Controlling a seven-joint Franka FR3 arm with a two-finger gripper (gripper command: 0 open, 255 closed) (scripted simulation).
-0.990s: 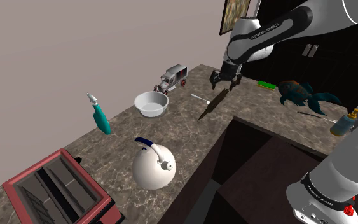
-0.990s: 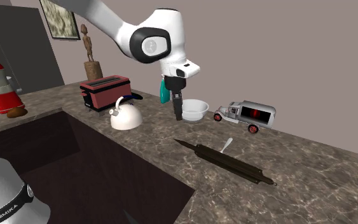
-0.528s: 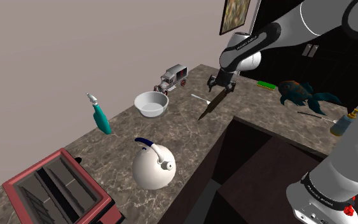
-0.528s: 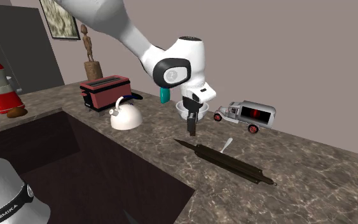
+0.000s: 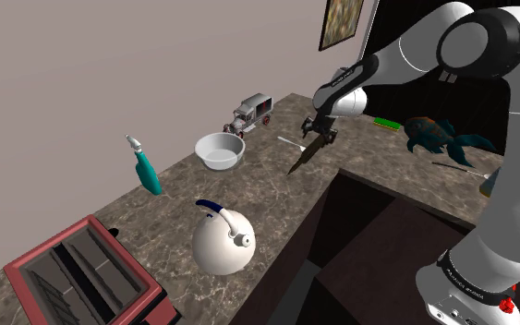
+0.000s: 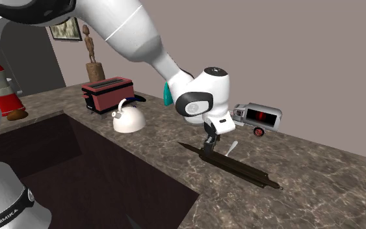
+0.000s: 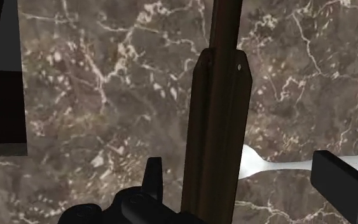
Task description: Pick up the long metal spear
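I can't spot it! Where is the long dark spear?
In the second exterior view, the spear lies flat on the counter, beside a white spoon and in front of the toy truck, with the open claw over it.

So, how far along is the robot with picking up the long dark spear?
The approach looks done: the gripper sits low over the spear, with its open fingers on either side, not touching it. In hand: lining up the grasp at the thick section. Left: close the fingers and lift; the spear lies flat on the marble countertop.
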